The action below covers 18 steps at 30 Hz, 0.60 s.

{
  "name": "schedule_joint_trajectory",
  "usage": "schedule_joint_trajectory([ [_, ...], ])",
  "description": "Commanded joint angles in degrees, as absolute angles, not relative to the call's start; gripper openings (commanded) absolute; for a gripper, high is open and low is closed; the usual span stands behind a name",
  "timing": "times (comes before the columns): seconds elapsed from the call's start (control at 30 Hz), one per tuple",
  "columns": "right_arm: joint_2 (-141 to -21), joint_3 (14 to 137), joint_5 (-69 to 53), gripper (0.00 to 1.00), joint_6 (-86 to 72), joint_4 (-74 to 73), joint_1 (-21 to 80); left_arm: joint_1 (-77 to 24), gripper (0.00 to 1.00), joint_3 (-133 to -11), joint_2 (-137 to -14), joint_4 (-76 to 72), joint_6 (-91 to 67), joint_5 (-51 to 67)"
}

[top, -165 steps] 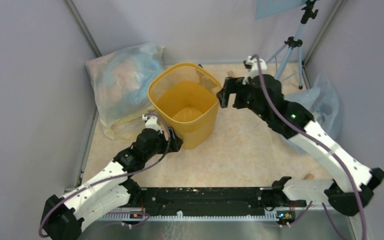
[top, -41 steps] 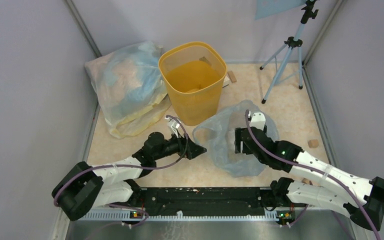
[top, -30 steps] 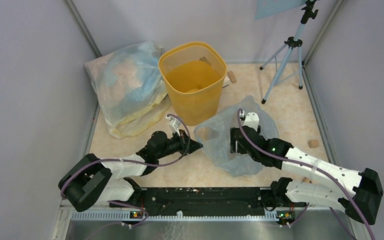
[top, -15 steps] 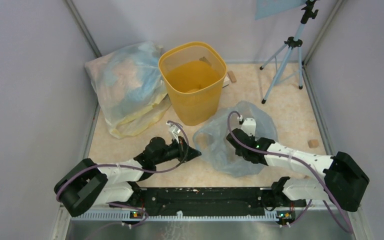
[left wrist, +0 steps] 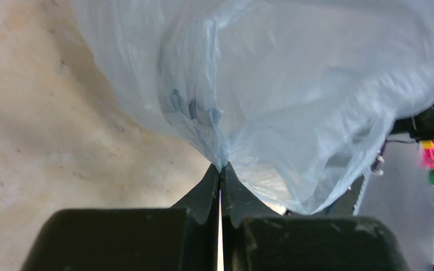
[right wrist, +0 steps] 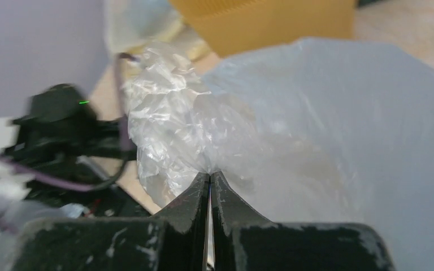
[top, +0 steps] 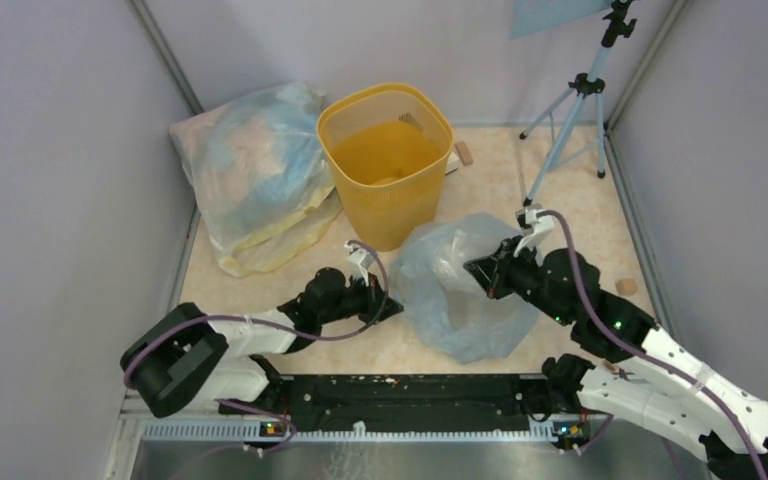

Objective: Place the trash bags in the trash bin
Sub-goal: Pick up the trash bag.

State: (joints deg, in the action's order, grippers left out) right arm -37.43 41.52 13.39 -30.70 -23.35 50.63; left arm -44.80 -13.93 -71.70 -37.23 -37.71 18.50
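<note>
A trash bag (top: 460, 305) of thin, pale, see-through film lies on the floor in front of the yellow trash bin (top: 390, 225). My left gripper (top: 392, 308) is shut on the bag's left edge, and film bunches at its tips (left wrist: 221, 167). On the bag's upper right part my right gripper (top: 472, 268) is shut, with film gathered at its tips (right wrist: 209, 173). The film (right wrist: 164, 113) is crinkled and glossy beside that pinch. The bag (left wrist: 316, 84) spreads between the two grippers. The bin (right wrist: 260, 22) stands upright behind it.
A big stuffed bluish sack (top: 250, 185) leans in the back left corner beside the bin. A tripod (top: 570, 120) stands at the back right. Small wooden blocks (top: 465, 153) (top: 626, 286) lie on the floor. Grey walls close in on both sides.
My right gripper has gone from open to shut on the bag and moved lower and toward the front. The left gripper has also gone from open to shut on the bag's left edge.
</note>
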Motion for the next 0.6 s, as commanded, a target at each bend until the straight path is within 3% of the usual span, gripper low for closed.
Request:
schedule_joint_trajectory([
  [0.0,-35.7,45.95,-5.33,0.0,-26.62,-19.78,50.92,-45.03,0.0,-19.69,-75.24,-34.03,-34.13,15.1],
  [0.1,-36.52,47.3,-13.09,0.0,-26.63,-17.02,50.94,-45.15,0.0,-21.46,-79.19,-37.65,-35.46,17.43],
  [0.2,-36.2,48.26,-13.29,0.0,-27.52,-14.12,50.89,-46.47,0.0,-24.5,-84.5,-39.51,-36.55,17.61],
  [0.57,-26.02,52.43,6.96,0.0,-28.56,-10.71,50.97,-56.23,0.0,-50.17,-108.32,-41.46,-42.64,15.89],
])
